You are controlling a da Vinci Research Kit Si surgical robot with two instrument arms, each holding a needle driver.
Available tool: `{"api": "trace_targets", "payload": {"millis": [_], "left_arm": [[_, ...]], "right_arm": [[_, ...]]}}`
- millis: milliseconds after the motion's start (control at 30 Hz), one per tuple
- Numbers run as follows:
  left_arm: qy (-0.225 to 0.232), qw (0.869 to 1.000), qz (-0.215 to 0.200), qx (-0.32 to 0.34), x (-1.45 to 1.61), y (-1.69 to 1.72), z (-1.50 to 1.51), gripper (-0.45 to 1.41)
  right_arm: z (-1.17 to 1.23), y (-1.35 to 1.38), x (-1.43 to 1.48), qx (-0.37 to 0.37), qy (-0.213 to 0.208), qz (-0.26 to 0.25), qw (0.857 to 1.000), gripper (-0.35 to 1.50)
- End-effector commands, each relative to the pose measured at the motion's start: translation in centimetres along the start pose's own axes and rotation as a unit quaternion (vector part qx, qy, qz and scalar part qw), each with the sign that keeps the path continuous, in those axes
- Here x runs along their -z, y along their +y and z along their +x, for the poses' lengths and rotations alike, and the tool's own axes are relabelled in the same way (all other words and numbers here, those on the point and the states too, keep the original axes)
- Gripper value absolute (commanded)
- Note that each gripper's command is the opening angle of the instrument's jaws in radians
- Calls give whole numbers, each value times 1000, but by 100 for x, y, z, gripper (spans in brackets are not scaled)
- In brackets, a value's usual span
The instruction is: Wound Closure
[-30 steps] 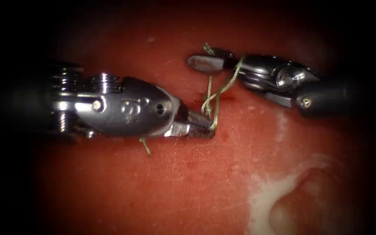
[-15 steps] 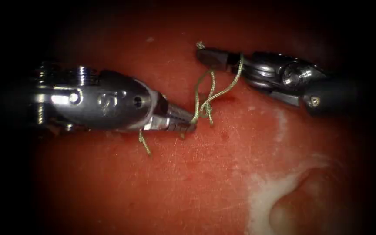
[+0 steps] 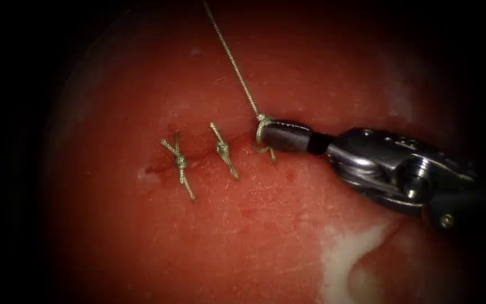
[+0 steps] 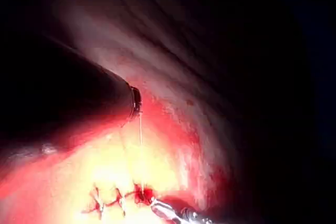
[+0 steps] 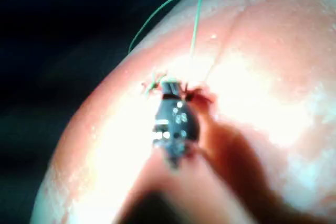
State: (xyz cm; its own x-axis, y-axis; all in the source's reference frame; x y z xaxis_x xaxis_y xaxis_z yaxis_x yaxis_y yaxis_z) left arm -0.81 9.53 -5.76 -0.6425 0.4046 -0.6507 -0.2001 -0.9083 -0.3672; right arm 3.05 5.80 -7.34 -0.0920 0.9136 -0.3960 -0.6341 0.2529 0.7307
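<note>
The right tool [image 3: 279,137] lies low on the tissue [image 3: 265,236], its jaws closed at the knot [image 3: 263,119] by the cut's [image 3: 198,155] right end. A taut thread [image 3: 233,59] runs from the knot up out of view. Two tied stitches [image 3: 201,157] sit to the left. Half a second ago the left tool gripped thread here; it has since withdrawn, and its jaws cannot be judged. No needle can be made out.

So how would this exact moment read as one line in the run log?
right tool: shut at knot, third stitch | thread: taut, running up out of view | two finished stitches left of it | needle: not seen
</note>
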Motion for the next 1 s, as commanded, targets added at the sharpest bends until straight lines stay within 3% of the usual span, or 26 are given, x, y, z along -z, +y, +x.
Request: {"api": "trace_targets", "payload": {"millis": [33,433,767,1000], "left_arm": [[0,1000,2,3,-8,-10,3,-35],[-4,1000,19,13,-24,-69,11,-35],[-17,998,63,24,-13,-119,12,-35],[-28,995,91,2,-4,-131,21,-35]], "right_arm": [[-8,0,-2,1,0,0,1000,-35],[-44,-1,21,22,-18,-3,1000,-35],[-51,-5,27,44,-22,-3,999,-35],[-53,-7,24,55,-18,-2,998,-35]]}}
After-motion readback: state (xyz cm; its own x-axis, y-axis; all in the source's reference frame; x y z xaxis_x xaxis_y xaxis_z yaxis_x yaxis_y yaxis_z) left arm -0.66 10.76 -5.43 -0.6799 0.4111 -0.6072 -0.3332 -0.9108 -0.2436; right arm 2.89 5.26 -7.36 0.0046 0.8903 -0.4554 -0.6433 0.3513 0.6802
